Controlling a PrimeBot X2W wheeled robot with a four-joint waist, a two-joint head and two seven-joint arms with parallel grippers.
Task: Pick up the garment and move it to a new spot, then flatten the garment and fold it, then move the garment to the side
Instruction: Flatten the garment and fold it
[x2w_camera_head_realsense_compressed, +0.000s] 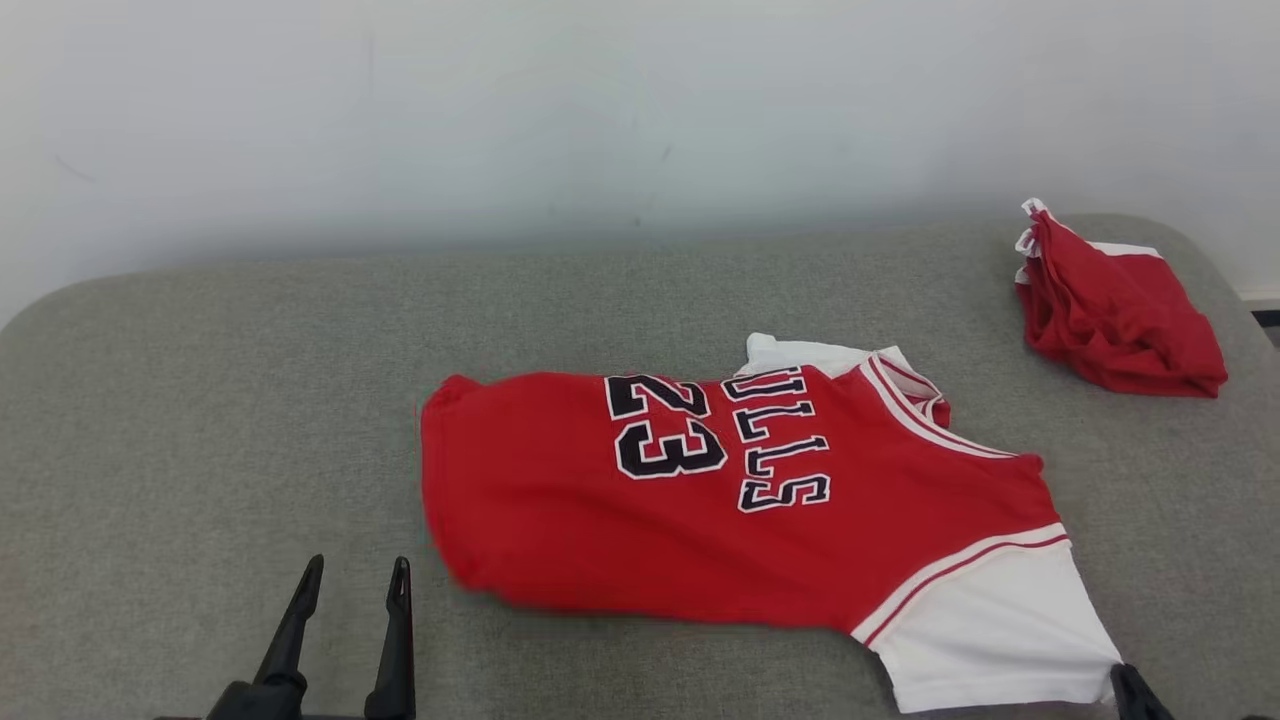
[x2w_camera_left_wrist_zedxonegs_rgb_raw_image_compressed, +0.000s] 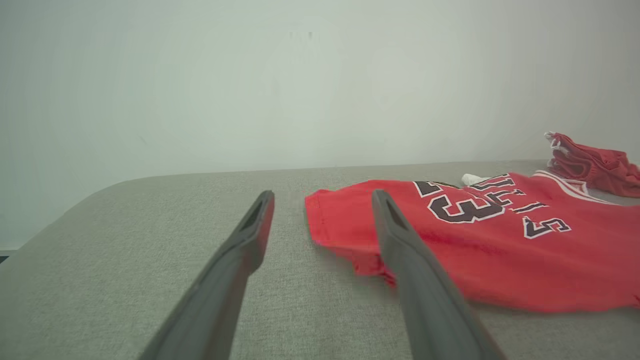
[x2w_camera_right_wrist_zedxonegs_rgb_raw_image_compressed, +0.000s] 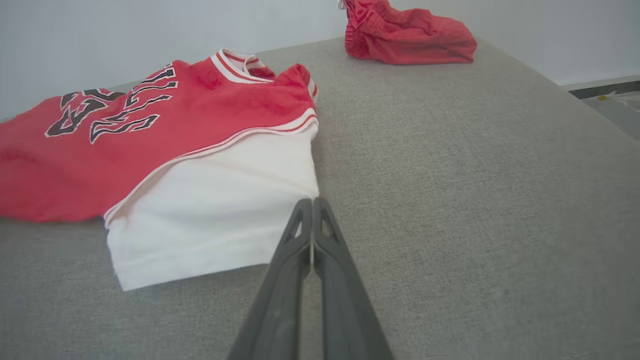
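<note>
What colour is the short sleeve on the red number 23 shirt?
White. The short sleeve of the red jersey shows best in the right wrist view.

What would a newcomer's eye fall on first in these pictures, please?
The red BULLS 23 jersey, spread across the middle of the grey table, with its white sleeve at the near right. Next, a bunched red garment at the far right corner. The left gripper stands open near the jersey's hem; the right gripper is shut, fingers at the sleeve's corner.
</note>
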